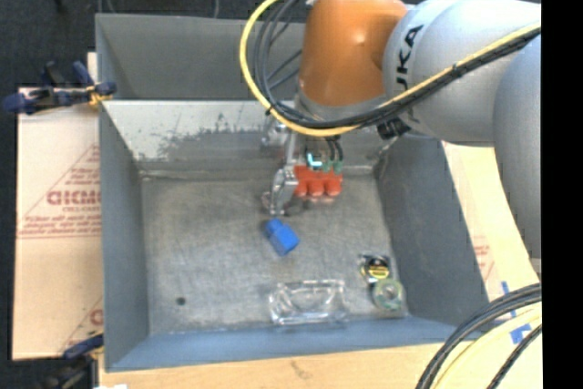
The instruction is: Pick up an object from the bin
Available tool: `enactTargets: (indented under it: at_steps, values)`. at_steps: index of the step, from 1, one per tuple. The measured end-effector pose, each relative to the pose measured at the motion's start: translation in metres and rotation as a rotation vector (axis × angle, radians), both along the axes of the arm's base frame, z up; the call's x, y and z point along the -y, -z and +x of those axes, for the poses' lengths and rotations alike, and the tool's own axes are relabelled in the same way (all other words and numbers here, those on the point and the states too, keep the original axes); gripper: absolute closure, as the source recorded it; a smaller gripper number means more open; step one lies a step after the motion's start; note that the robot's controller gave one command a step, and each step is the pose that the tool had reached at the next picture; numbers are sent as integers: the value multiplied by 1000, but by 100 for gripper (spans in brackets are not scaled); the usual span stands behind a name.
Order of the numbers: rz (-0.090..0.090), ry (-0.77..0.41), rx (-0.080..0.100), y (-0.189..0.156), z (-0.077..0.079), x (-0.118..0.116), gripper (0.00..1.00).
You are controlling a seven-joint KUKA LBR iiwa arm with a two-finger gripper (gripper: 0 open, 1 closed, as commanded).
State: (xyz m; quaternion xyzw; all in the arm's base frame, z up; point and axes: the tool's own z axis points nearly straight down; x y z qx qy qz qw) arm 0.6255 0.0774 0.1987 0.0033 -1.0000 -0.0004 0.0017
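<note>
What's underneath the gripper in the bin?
A small blue block lies on the bin floor just below the gripper. The arm covers the floor behind it, so anything there is hidden.

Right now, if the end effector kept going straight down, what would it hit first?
Likely the small blue block lying mid-bin just beside the end effector, or else bare bin floor next to it; depth is unclear.
</note>
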Motion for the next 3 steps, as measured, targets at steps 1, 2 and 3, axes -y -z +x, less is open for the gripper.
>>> enactTargets:
  at_steps: [1, 2, 3]
  values:
    - [4, -43, 16, 104, 3, 55, 0]
    - [0, -191, 24, 107, -12, 52, 0]
    - [1, -188, 26, 104, -10, 52, 100]
